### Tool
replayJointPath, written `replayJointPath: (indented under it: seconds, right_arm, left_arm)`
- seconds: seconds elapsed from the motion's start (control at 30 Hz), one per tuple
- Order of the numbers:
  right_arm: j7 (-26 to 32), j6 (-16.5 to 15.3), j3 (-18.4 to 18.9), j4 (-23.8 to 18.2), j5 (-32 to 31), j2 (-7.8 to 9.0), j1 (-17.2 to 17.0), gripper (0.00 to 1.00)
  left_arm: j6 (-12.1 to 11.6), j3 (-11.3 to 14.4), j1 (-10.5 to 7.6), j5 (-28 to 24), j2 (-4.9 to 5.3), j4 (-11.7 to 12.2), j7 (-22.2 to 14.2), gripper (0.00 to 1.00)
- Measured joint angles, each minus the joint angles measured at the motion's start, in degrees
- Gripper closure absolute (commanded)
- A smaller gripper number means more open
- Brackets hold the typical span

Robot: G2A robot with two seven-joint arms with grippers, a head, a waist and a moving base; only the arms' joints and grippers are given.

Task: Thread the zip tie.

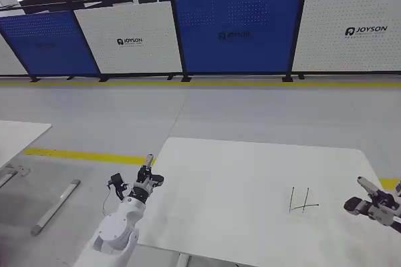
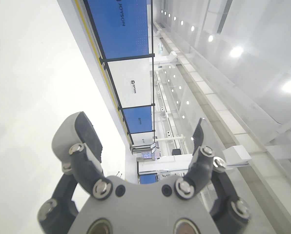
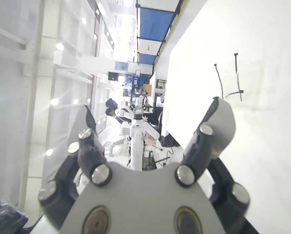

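Zip ties (image 1: 307, 198), lower right of counter (image 1: 240, 180): likely light, thin, springy, lying flat; pinch near the head. Left hand (image 2: 140, 122) and right hand (image 3: 151, 104) both released, empty

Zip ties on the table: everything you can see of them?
The zip ties look like three thin black plastic strips, loose, unthreaded, flat on the white table ahead of the open right gripper, untouched. Two lie roughly parallel, one slightly curved; a third crosses their ends nearer the robot. Small heads show at tips.
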Motion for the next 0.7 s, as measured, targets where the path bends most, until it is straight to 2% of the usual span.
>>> replayJointPath:
  seconds: [0.13,0.23,0.7]
  right_arm:
    - [3.3,0.1,-4.8,8.9,-3.3,0.23,6.1,0.00]
    - [2.5,-2.3,-8.3,13.5,-6.0,0.06,8.7,0.00]
    - [2.5,-2.7,-8.7,14.3,-5.8,0.02,9.0,0.00]
  left_arm:
    - [0.0,0.0,0.00,0.0,0.00,0.0,0.0,0.00]
    - [0.0,0.0,0.00,0.0,0.00,0.0,0.0,0.00]
    - [0.0,0.0,0.00,0.0,0.00,0.0,0.0,0.00]
